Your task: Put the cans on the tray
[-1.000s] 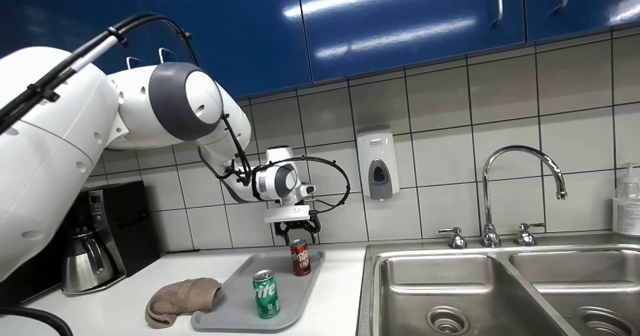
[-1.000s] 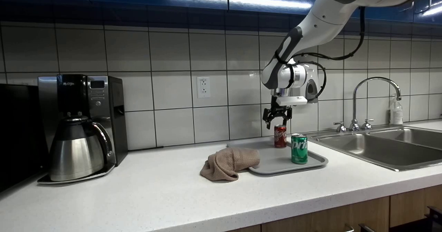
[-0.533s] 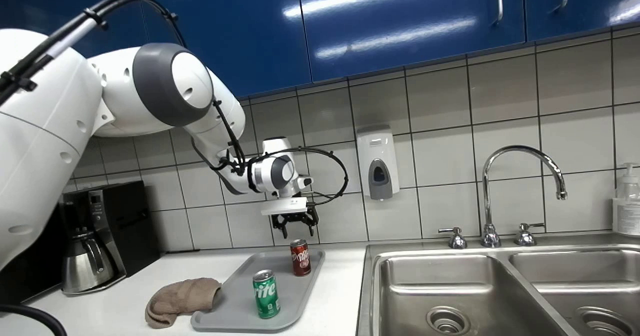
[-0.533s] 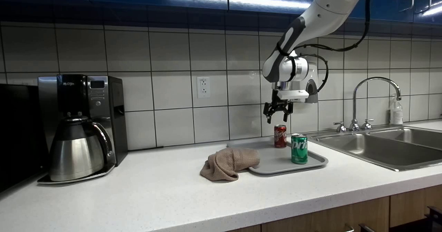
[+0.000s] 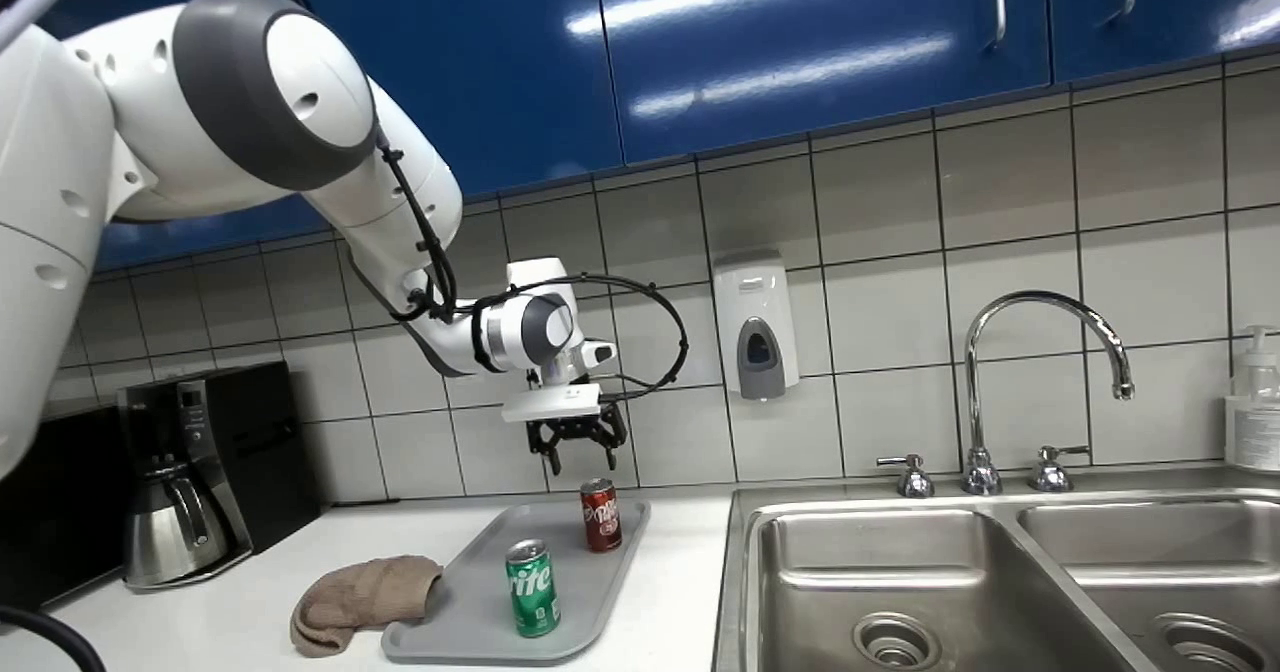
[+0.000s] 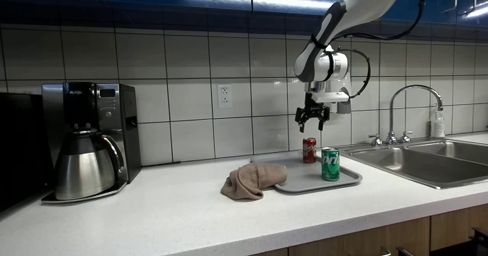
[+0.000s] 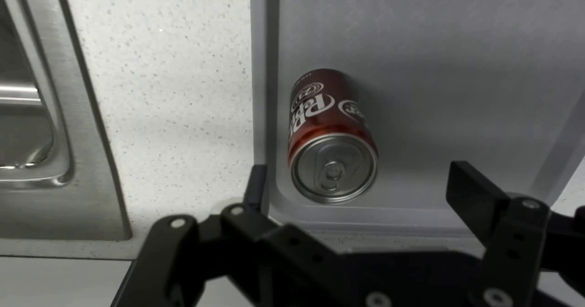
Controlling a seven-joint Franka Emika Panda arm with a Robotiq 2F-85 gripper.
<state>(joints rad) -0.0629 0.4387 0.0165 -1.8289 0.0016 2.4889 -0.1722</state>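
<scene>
The red can (image 5: 601,516) stands upright on the grey tray (image 5: 470,592) near its far end. It also shows in an exterior view (image 6: 309,150) and in the wrist view (image 7: 320,110), close to the tray's corner. The green can (image 5: 532,589) stands upright on the tray's near part, also in an exterior view (image 6: 330,164); it is out of view in the wrist view. My gripper (image 6: 311,128) is open and empty above the red can, apart from it, with fingers pointing down. In the wrist view the fingers (image 7: 357,167) are spread wide.
A brown cloth (image 6: 253,180) lies against the tray's side. The steel sink (image 5: 870,592) with its faucet (image 5: 1040,297) is on the tray's other side. A coffee maker (image 6: 91,134) stands farther along the counter. The tiled wall and a soap dispenser (image 5: 757,327) are behind.
My gripper has risen from just above the red can and shifted slightly sideways, staying open. The arm has lifted with it. The cans, tray and cloth have not moved.
</scene>
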